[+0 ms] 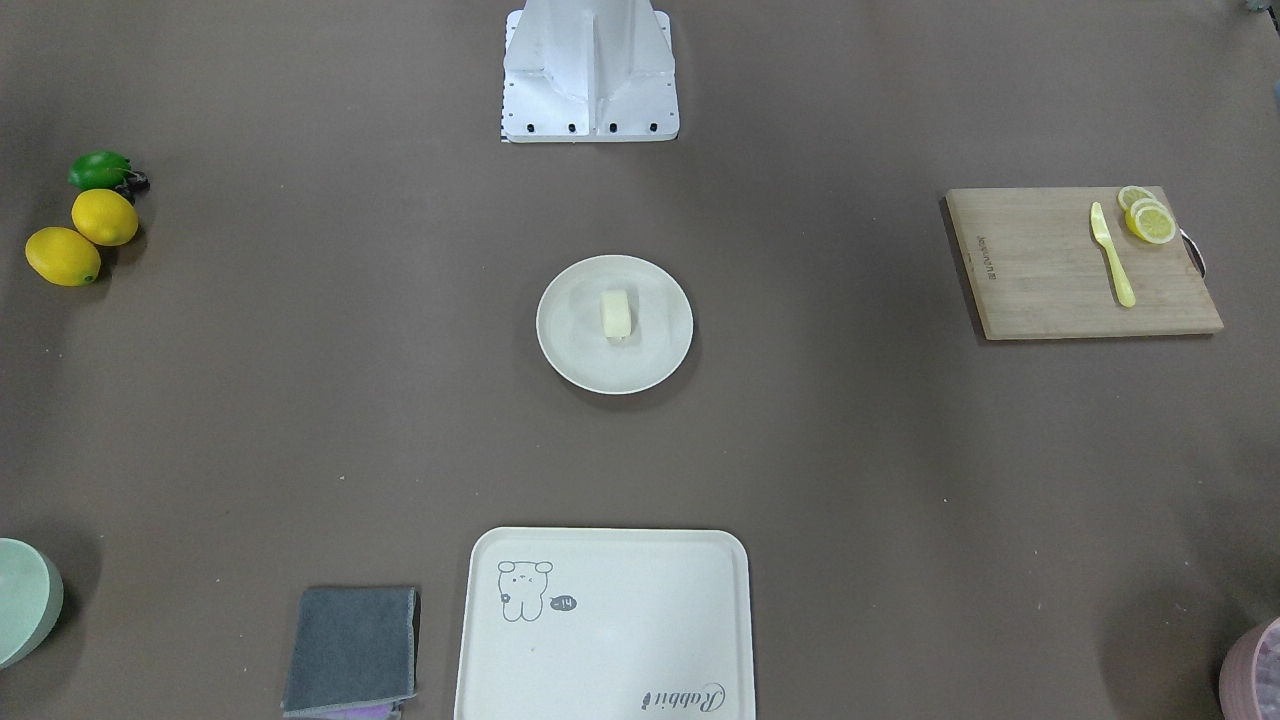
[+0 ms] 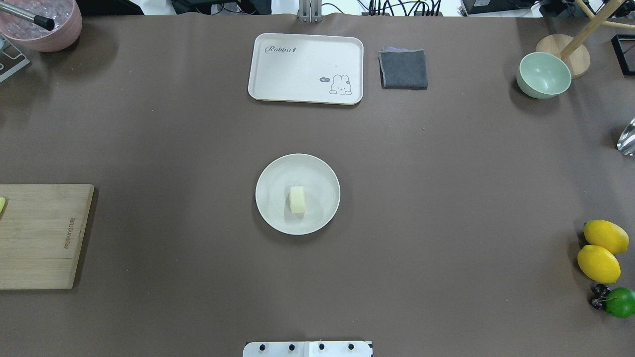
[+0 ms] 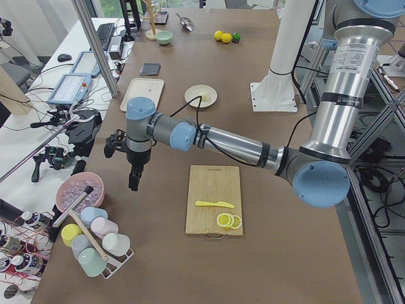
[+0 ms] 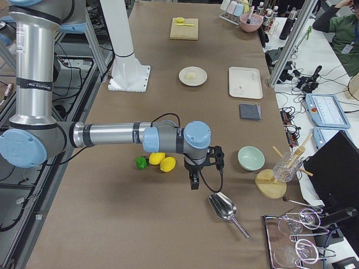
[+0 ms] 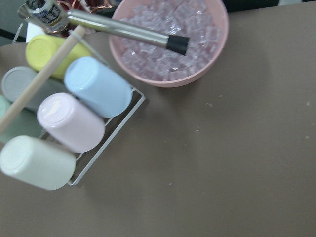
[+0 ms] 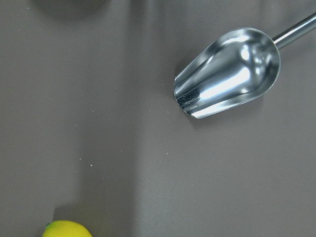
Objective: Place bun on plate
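Note:
The small pale bun [image 1: 617, 313] [image 2: 297, 199] lies in the middle of the round cream plate [image 1: 655, 352] [image 2: 317, 173] at the table's centre. No gripper is near it. My left gripper [image 3: 134, 180] hangs over the table's left end, beside the pink bowl of ice; it shows only in the exterior left view, so I cannot tell whether it is open or shut. My right gripper [image 4: 194, 182] hangs at the table's right end, between the lemons and the metal scoop; it appears only in the exterior right view, and I cannot tell its state either.
A rabbit-print tray [image 2: 306, 68] and a folded grey cloth [image 2: 403, 69] lie at the far edge. A green bowl [image 2: 543, 75], lemons [image 2: 599, 263], a lime and a scoop [image 6: 227, 71] are on the right. A cutting board [image 1: 1080, 262] with lemon slices, a pink ice bowl [image 5: 170, 42] and a cup rack [image 5: 69, 118] are on the left.

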You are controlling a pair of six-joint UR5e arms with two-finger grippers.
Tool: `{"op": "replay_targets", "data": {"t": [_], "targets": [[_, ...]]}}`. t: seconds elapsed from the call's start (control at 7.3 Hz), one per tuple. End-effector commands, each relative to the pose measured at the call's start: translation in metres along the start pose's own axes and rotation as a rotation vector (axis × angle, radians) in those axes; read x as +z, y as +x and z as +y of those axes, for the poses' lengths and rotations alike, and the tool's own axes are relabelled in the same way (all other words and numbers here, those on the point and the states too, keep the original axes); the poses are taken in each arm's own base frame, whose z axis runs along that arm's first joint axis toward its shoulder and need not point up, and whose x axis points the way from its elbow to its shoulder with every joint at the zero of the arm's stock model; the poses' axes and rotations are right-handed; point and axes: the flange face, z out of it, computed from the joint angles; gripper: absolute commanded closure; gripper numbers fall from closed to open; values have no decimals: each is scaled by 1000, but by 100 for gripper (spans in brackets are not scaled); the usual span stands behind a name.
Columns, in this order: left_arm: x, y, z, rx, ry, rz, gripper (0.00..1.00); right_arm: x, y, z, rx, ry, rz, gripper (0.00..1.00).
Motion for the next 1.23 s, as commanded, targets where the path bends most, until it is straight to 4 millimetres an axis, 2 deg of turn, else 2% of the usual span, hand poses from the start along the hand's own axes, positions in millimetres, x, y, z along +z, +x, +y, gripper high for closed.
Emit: {"op": "replay_targets", "data": {"t": [0.0,0.14,0.27,1.1], "targets": [[21,-59,48,16,-78,153,2,-3,-5,-7,-8,8,-25,0],[31,-67,65,3,-106,183,2,-3,-5,-8,-4,6,-24,0],[32,-70,71,-2,-110,183,2,-3,-5,-8,-4,6,-24,0],[33,-73,72,-15,-110,177,2,-2,-5,-7,-4,5,-27,0]]}}
